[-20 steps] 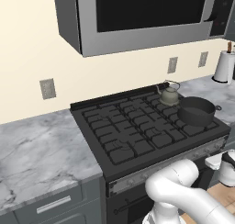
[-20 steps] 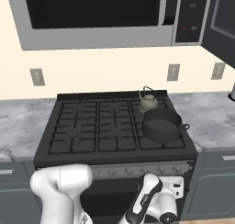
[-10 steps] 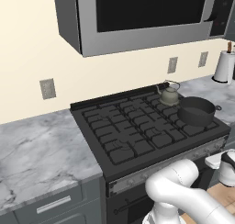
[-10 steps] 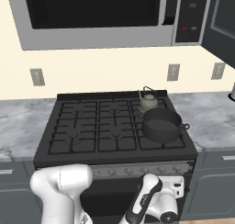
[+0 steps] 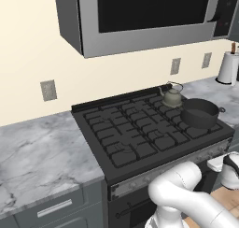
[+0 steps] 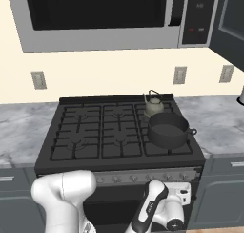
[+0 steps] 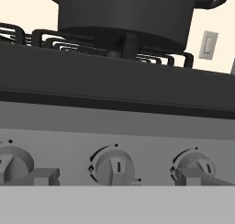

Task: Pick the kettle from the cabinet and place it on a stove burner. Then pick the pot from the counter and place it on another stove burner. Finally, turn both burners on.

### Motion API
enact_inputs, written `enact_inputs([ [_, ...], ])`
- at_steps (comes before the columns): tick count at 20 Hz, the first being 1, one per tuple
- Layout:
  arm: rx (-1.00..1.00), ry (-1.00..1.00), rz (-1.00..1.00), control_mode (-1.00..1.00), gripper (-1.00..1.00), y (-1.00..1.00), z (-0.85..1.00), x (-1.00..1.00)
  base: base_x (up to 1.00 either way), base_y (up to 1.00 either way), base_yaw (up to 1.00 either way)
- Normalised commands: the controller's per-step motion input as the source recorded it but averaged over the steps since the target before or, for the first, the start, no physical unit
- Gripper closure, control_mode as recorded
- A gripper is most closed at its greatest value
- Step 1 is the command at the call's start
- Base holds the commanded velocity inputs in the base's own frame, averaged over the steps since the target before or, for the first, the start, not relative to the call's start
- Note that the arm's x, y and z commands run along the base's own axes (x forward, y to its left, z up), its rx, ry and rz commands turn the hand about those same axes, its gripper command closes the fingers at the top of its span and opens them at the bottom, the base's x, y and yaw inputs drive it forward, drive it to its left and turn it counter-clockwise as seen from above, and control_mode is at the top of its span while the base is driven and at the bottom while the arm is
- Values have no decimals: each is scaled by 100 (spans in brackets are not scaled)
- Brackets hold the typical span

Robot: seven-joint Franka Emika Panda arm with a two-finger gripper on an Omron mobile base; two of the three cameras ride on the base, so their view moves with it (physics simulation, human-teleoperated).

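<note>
The grey-olive kettle (image 5: 172, 96) (image 6: 153, 105) stands on the back right stove burner. Just in front of it, the dark pot (image 5: 200, 112) (image 6: 167, 129) (image 7: 124, 12) sits on the front right burner (image 7: 114, 46). My gripper (image 7: 120, 177) is open, low in front of the stove's knob row (image 6: 143, 177). In the hand view its fingertips (image 7: 43, 176) straddle the middle knob (image 7: 117, 165), with the right tip in front of the right knob (image 7: 195, 162). The hand (image 6: 183, 195) (image 5: 228, 168) shows below the stove's front edge.
A microwave (image 6: 105, 17) (image 5: 149, 17) hangs over the stove. The dark cabinet (image 6: 233, 26) is at the upper right. Marble counter (image 5: 42, 147) (image 6: 219, 117) flanks the cooktop, and a paper towel roll (image 5: 228, 67) stands at the far right.
</note>
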Motion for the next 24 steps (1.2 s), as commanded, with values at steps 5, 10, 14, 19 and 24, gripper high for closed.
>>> enact_inputs([
  [5, 0, 0, 0, -100, -100, 0, -9, 11, 0, 0, 0],
  [10, 0, 0, 0, -100, -100, 0, -5, 8, 0, 0, 0],
  [14, 0, 0, 0, -100, -100, 0, -3, 8, 0, 0, 0],
  [19, 0, 0, 0, -100, -100, 0, -3, 8, 0, 0, 0],
  [24, 0, 0, 0, -100, -100, 0, -4, 8, 0, 0, 0],
])
